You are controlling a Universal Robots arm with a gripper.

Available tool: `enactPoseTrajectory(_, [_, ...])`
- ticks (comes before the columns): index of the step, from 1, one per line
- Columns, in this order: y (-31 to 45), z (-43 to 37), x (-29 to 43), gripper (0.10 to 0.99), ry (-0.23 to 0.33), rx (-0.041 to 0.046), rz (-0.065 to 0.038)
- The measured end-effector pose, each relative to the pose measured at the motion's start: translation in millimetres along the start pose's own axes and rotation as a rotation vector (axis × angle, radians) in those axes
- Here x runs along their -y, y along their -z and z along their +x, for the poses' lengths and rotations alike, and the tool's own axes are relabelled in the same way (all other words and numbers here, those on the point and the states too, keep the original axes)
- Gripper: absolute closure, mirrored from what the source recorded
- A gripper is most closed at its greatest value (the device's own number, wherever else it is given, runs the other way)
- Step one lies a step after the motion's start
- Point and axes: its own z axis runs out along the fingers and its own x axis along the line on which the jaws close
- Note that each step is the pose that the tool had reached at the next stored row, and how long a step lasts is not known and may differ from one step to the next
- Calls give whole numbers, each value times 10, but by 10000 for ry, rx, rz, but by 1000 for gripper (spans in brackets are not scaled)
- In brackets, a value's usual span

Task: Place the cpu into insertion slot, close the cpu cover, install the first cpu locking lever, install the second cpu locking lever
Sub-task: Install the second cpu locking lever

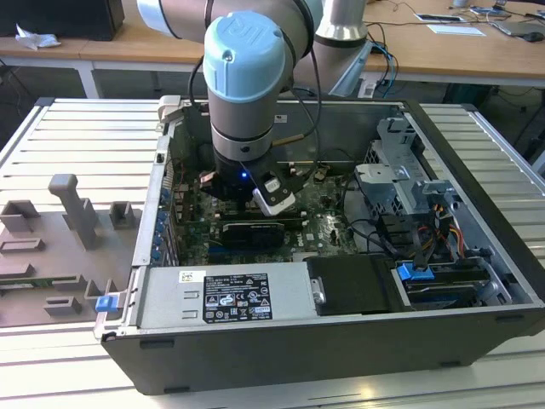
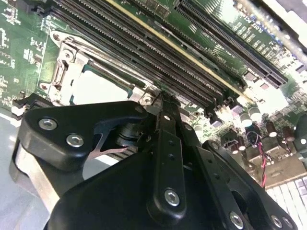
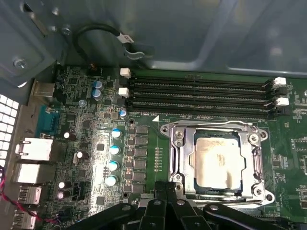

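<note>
Hand (image 3: 165,203), closed and empty, hovers just beside the insertion slot (image 3: 175,165), where the cpu (image 3: 217,163) sits under the cpu cover (image 3: 184,158); levers want slow, square pressure.

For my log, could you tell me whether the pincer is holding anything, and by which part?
It is holding nothing. The cpu already lies in the insertion slot under the cpu cover, near the pincer.

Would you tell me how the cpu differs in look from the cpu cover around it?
The cpu is a solid, pale beige square face; the cpu cover is a silver metal frame with a large open window. The cpu sits inside that window, while the cpu cover borders it. Both are square and lie flat on the green board.
</note>
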Motion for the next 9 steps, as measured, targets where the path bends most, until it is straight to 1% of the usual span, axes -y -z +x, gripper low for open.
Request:
enactPoseTrajectory(7, [170,-3,-50,980,-3,1,0])
enactPoseTrajectory(9, [180,-4,-53,980,-2,3,-4])
